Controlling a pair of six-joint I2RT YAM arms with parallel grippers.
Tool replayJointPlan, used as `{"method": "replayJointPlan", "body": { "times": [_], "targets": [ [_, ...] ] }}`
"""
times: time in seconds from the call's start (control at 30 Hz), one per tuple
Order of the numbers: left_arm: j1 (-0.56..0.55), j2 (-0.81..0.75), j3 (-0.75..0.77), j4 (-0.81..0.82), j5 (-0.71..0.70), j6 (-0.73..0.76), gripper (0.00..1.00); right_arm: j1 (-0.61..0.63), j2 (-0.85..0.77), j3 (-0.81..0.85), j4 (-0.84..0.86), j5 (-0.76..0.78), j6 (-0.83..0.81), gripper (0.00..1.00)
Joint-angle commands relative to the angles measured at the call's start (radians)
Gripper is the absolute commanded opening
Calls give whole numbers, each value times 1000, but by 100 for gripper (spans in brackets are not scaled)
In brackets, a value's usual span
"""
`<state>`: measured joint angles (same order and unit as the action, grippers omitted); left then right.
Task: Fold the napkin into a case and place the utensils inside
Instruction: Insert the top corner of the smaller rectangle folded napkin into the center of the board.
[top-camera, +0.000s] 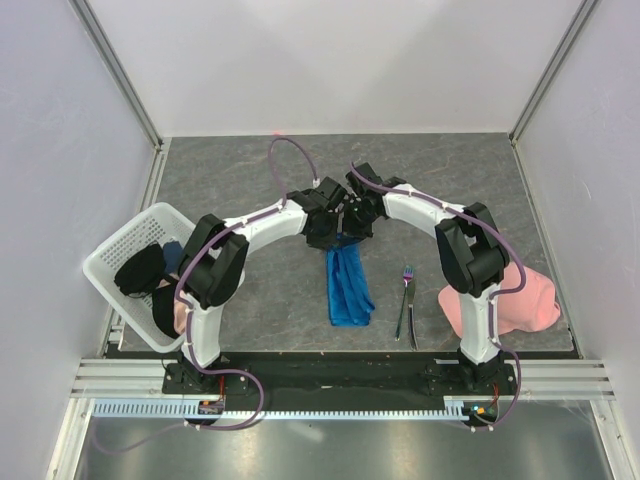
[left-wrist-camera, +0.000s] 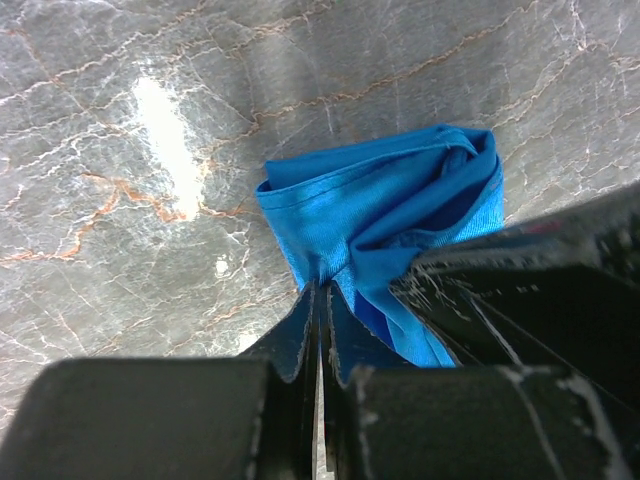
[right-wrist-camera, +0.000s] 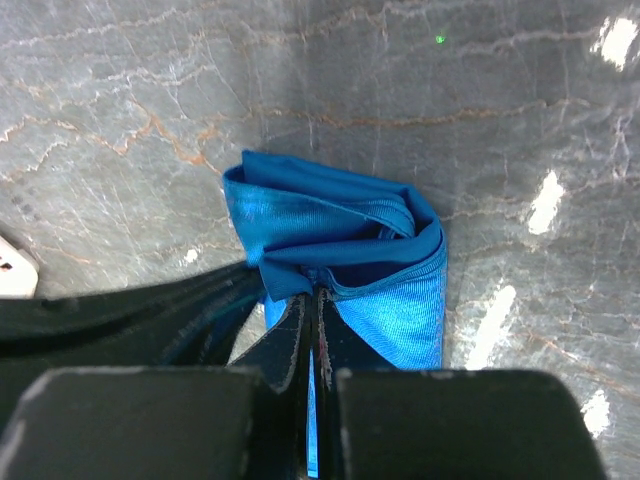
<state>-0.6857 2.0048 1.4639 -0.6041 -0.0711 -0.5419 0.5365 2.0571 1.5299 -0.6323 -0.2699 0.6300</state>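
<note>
Over the far end of the bright blue napkin (top-camera: 349, 285), at mid-bench, the overhead camera catches only a knot of black hardware where both arms meet, hiding the grip itself. The wrist cameras supply it: the left tool (left-wrist-camera: 318, 300) has its jaws pressed together on a pinch of blue fabric. The right tool (right-wrist-camera: 310, 300) is likewise clamped on the cloth, a sliver of blue showing between its fingers. Each close-up has the other tool's dark body crowding in alongside, and both cut off the napkin's near length, showing just a bunched, layered end over the grey marbled bench (top-camera: 250, 170). Only from above does the cloth read as a narrow folded strip running toward the arm bases. The utensils (top-camera: 403, 305) lie just to its right, apart from it, a fork and a knife side by side. A pale pink cloth (top-camera: 530, 300) sits partly behind the right arm, and a white basket (top-camera: 115, 250) at left holds dark items too indistinct to name.
</note>
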Motion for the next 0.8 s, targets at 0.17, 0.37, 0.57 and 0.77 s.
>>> {"method": "replayJointPlan", "body": {
  "times": [0.17,0.37,0.57,0.77],
  "targets": [
    [48,-20,36,12,132,-52,2,29,-67,-50,28,-34,-6,0],
    [54,-44,21,29,168,-52,2,43,-51,-63,39,-31,-15,0],
    [54,-86,-16,55,185,-43,2,51,-35,-60,26,30,52,0],
    [54,-136,-82,86,203,-33,2,36,-3,-62,35,46,230,0]
  ]
}}
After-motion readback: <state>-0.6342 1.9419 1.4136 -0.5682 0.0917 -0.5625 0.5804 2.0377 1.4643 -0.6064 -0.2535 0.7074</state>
